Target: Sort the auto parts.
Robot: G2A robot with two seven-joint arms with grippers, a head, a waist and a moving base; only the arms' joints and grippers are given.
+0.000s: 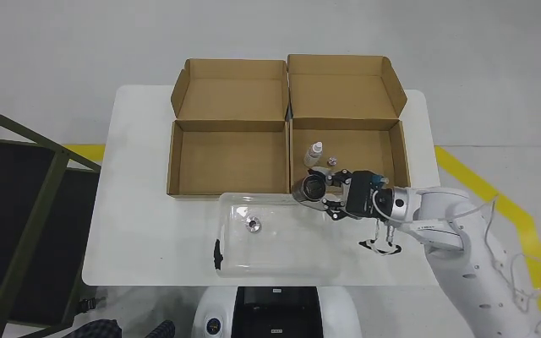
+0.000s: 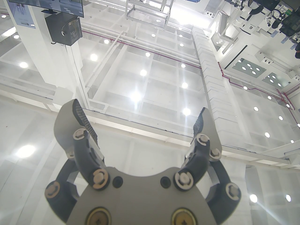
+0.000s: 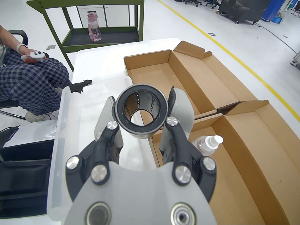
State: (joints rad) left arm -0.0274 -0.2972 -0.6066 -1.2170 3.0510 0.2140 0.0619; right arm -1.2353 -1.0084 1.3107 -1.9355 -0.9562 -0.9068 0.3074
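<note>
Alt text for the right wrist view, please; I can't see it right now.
The right gripper is shut on a black-rimmed cylindrical bearing, held above the edge where the clear plastic tray meets a cardboard box. A small white-capped bottle is in that box.

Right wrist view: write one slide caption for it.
End effector holds a bearing over the tray's edge, beside a box holding a bottle.
</note>
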